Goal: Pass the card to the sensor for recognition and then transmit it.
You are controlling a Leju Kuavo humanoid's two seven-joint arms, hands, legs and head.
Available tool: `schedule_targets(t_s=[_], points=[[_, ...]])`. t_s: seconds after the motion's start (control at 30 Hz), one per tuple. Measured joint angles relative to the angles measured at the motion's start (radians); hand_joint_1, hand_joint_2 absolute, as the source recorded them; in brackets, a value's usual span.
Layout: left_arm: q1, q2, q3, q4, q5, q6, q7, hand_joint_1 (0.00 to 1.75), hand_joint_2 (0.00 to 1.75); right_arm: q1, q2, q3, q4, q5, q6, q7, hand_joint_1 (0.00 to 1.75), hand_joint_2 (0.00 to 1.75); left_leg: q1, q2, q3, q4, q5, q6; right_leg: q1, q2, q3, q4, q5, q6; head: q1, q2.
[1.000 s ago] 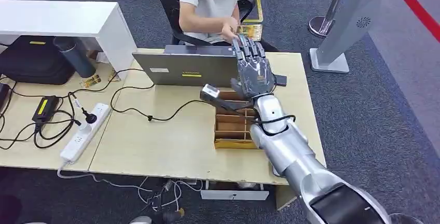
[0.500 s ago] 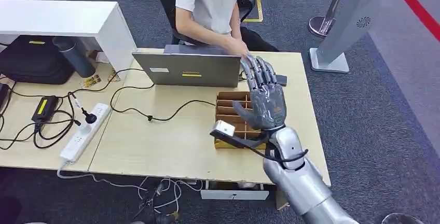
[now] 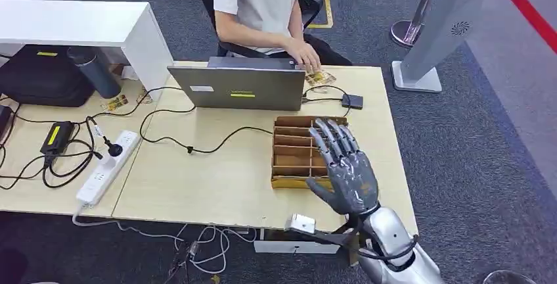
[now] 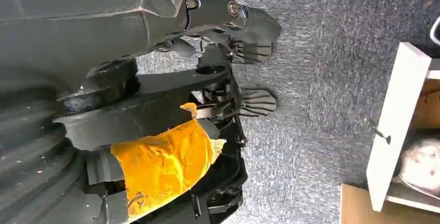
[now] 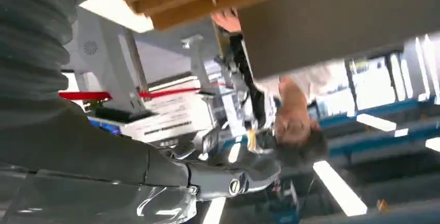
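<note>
A yellowish patterned card [image 3: 320, 78] lies on the wooden table [image 3: 217, 185] by the laptop's right corner. A person's hand [image 3: 304, 56] rests just beside it. The small black sensor [image 3: 352, 101] sits on its cable a little nearer to me. My right hand [image 3: 345, 173] hovers over the table's near right part, above the right edge of the cardboard organizer [image 3: 295, 152], fingers spread and holding nothing. In the right wrist view that hand [image 5: 155, 175] points toward the seated person [image 5: 293, 125]. My left hand [image 4: 171, 151], its thumb wrapped in orange tape, hangs over the carpet with nothing in it.
A grey laptop [image 3: 236, 87] stands open at the table's far side, facing the person. On the left are a power strip [image 3: 108, 165], a charger [image 3: 56, 137] and loose cables. A white shelf [image 3: 79, 24] and a grey stand [image 3: 437, 27] flank the table.
My right hand has drawn back from the person toward me, across the organizer. The person's hand, earlier at my fingertips with the card, now rests by the card lying on the table.
</note>
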Motion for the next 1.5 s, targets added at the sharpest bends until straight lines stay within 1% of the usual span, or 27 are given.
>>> schedule_targets(t_s=[0.2, 0.47, 0.57, 0.8, 0.93, 1.1, 1.27, 1.5], points=[[0.0, 0.003, 0.001, 0.0, 0.012, -0.001, 0.014, 0.0, 1.75, -0.01, -0.018, 0.046, 0.073, 0.031, 0.069, 0.026, 0.0, 1.75, 0.0, 0.0, 0.0, 0.0, 0.0, 0.0, 0.0, 0.0, 0.0, 0.0, 0.0, 0.0, 0.0, 0.0], [-0.002, 0.005, 0.001, 0.0, 0.013, 0.0, 0.022, 0.0, 1.75, -0.052, -0.014, 0.091, 0.193, 0.055, 0.075, 0.056, 0.0, 1.75, 0.0, 0.0, 0.0, 0.0, 0.0, 0.0, 0.0, 0.0, 0.0, 0.0, 0.0, 0.0, 0.0, 0.0], [-0.004, 0.006, 0.001, 0.0, 0.013, 0.002, 0.024, 0.0, 1.75, -0.07, 0.003, 0.101, 0.248, 0.058, 0.061, 0.069, 0.0, 1.75, 0.0, 0.0, 0.0, 0.0, 0.0, 0.0, 0.0, 0.0, 0.0, 0.0, 0.0, 0.0, 0.0, 0.0], [-0.005, 0.006, 0.001, 0.0, 0.012, 0.008, 0.032, 0.0, 1.75, -0.108, 0.04, 0.116, 0.384, 0.113, -0.033, 0.131, 0.0, 1.75, 0.0, 0.0, 0.0, 0.0, 0.0, 0.0, 0.0, 0.0, 0.0, 0.0, 0.0, 0.0, 0.0, 0.0], [-0.005, 0.006, 0.0, 0.0, 0.012, 0.008, 0.035, 0.0, 1.75, -0.121, 0.048, 0.108, 0.463, 0.134, -0.07, 0.151, 0.0, 1.75, 0.0, 0.0, 0.0, 0.0, 0.0, 0.0, 0.0, 0.0, 0.0, 0.0, 0.0, 0.0, 0.0, 0.0], [-0.005, 0.007, -0.001, 0.0, 0.013, 0.009, 0.036, 0.0, 1.75, -0.121, 0.05, 0.087, 0.512, 0.145, -0.081, 0.155, 0.0, 1.75, 0.0, 0.0, 0.0, 0.0, 0.0, 0.0, 0.0, 0.0, 0.0, 0.0, 0.0, 0.0, 0.0, 0.0], [-0.005, 0.01, -0.001, 0.0, 0.013, 0.009, 0.043, 0.0, 1.75, -0.122, 0.05, 0.068, 0.53, 0.15, -0.081, 0.159, 0.0, 1.75, 0.0, 0.0, 0.0, 0.0, 0.0, 0.0, 0.0, 0.0, 0.0, 0.0, 0.0, 0.0, 0.0, 0.0], [-0.005, 0.014, -0.002, 0.0, 0.014, 0.009, 0.044, 0.0, 1.75, -0.122, 0.05, 0.062, 0.543, 0.151, -0.081, 0.159, 0.0, 1.75, 0.0, 0.0, 0.0, 0.0, 0.0, 0.0, 0.0, 0.0, 0.0, 0.0, 0.0, 0.0, 0.0, 0.0]])
